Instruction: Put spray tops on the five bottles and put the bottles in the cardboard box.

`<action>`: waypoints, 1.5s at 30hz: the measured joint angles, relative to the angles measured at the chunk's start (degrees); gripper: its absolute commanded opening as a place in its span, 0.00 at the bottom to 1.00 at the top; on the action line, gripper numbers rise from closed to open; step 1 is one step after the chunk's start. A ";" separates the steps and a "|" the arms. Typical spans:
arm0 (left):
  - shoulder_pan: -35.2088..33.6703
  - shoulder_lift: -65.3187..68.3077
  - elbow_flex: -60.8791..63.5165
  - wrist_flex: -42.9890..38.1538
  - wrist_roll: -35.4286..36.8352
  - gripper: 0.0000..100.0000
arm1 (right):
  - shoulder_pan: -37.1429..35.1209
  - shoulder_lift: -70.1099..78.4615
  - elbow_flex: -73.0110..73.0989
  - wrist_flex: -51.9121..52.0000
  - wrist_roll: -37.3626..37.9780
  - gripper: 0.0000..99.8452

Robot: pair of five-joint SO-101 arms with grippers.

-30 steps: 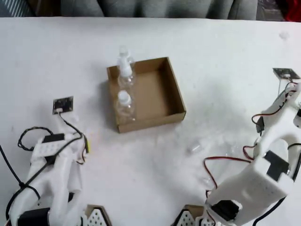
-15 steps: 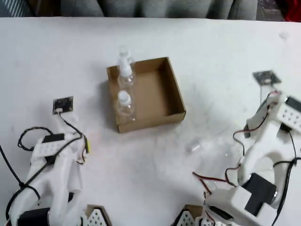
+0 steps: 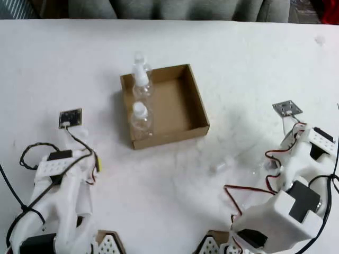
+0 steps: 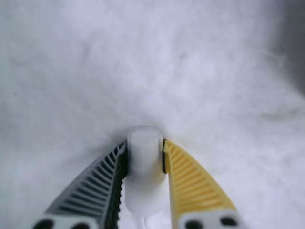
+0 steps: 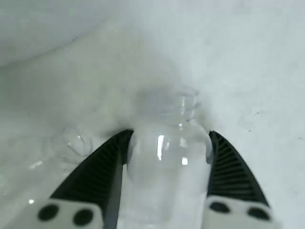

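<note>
The cardboard box (image 3: 177,103) sits mid-table. Three clear bottles with white spray tops line its left wall (image 3: 140,114) (image 3: 141,82) (image 3: 139,59); whether the farthest stands inside or just behind the box I cannot tell. My left gripper (image 4: 144,143) is low over the white table at the near left, shut on a white spray top (image 4: 143,167). At the near right, my right gripper (image 5: 169,136) is shut on a clear bottle (image 5: 167,157) whose neck is bare. Another clear bottle (image 5: 71,140) lies beside it.
A small white piece (image 3: 217,166), possibly a spray top, lies on the table between the box and the right arm (image 3: 299,159). The left arm (image 3: 58,180) trails black cable. A grey sofa runs behind the far edge.
The right arm has swung inward and nearer, its wrist board shifting from the far right towards the table's middle. The left arm, box and capped bottles have not moved.
</note>
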 measured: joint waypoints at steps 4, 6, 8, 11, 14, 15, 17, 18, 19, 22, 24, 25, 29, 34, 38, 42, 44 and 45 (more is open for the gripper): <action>0.00 0.00 0.00 0.00 0.00 0.02 | 0.09 0.09 -0.53 1.14 0.18 0.26; 0.00 0.00 0.00 0.00 0.00 0.02 | 0.09 -0.88 -0.62 2.29 0.18 0.26; 0.00 0.00 0.00 0.00 0.00 0.02 | 0.18 -2.64 -0.62 3.34 0.18 0.27; 0.00 0.00 0.00 0.00 0.00 0.02 | 1.58 -4.40 -0.62 5.10 0.26 0.27; 0.00 0.00 0.00 0.00 0.00 0.02 | 2.29 -4.66 -0.62 5.27 0.26 0.26; 0.00 0.00 0.00 0.00 0.00 0.02 | 2.46 -4.66 -0.53 5.19 0.26 0.26; 0.00 0.00 0.00 0.00 0.00 0.02 | 2.73 -4.75 0.44 3.87 0.26 0.26; 0.00 0.00 0.00 0.00 0.00 0.02 | 2.81 -4.75 1.14 2.99 0.26 0.26; 0.00 0.00 0.00 0.00 0.00 0.02 | 2.81 -4.75 1.85 1.93 0.26 0.26; 0.00 0.00 0.00 0.00 0.00 0.02 | 2.64 -4.75 3.87 -0.70 0.26 0.19; 0.00 0.00 0.00 0.00 0.00 0.02 | 2.73 -4.75 4.40 -1.93 0.26 0.16; 0.00 0.00 0.00 0.00 0.00 0.02 | 2.73 -4.75 4.57 -2.64 0.26 0.16; 0.00 0.00 0.00 0.00 0.00 0.02 | 1.76 -2.73 3.96 -4.13 0.18 0.17; 0.00 0.00 0.00 0.00 0.00 0.02 | 1.58 2.81 -1.49 -4.22 0.18 0.01; 0.00 0.00 0.00 0.00 0.00 0.02 | 1.85 4.31 -4.75 -3.43 0.18 0.02; 0.00 0.00 0.00 0.00 0.00 0.02 | 1.93 2.37 -6.68 4.04 0.18 0.02; 0.00 0.00 0.00 0.00 0.00 0.02 | 1.93 -1.05 -7.12 8.79 0.18 0.02; 0.00 0.00 0.00 0.00 0.00 0.02 | 1.93 -3.34 -7.12 10.99 0.18 0.02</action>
